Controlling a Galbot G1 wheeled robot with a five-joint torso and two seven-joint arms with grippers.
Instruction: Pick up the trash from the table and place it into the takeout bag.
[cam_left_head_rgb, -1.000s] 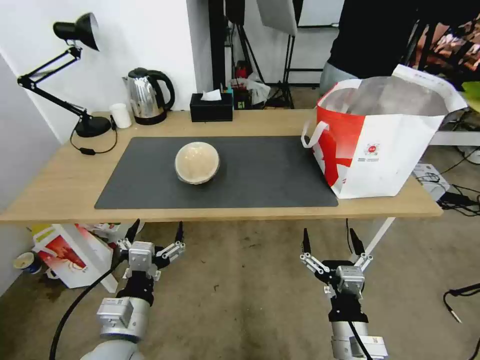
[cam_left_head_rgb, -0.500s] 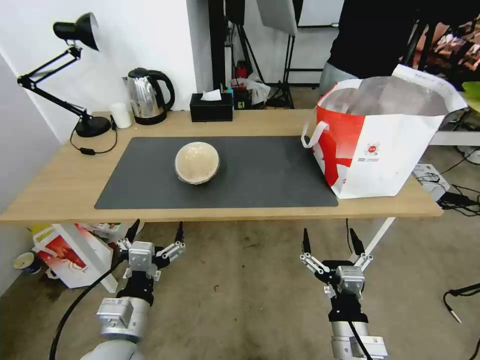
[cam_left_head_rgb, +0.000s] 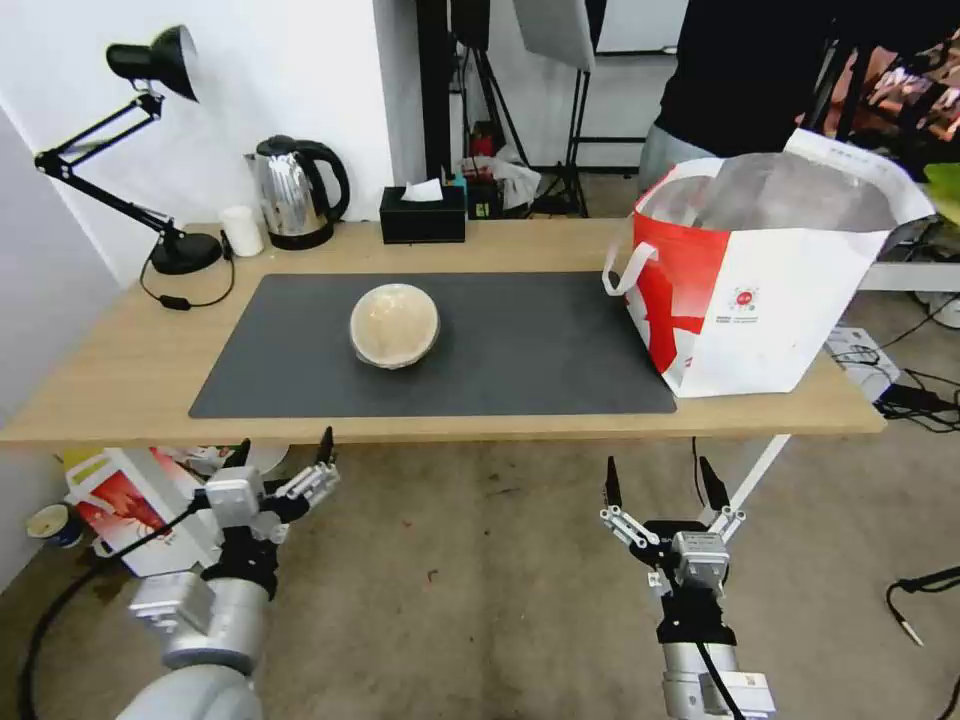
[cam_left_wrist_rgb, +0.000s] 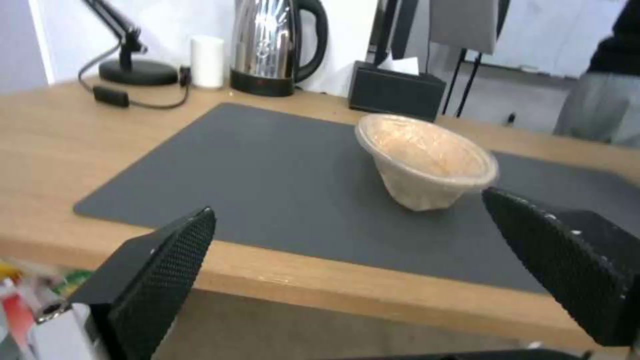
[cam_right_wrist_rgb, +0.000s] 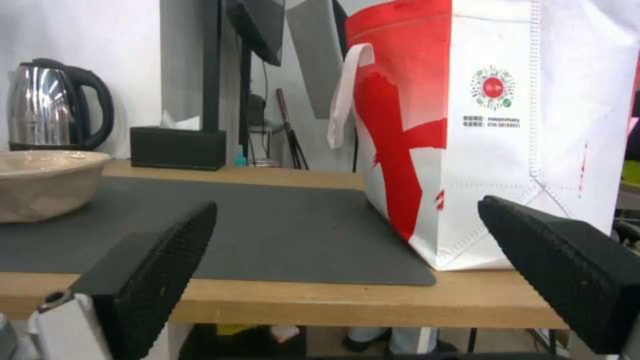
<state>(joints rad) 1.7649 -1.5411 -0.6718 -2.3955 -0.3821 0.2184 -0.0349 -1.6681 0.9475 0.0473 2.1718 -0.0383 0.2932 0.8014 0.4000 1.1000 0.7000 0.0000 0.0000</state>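
The left gripper has shifted toward the robot's left and risen a little, so its jaws, spread wide as before, now reach up to just below the front edge of the bench, under the front left corner of the dark mat. The left arm behind it has swung outward toward the left as well.
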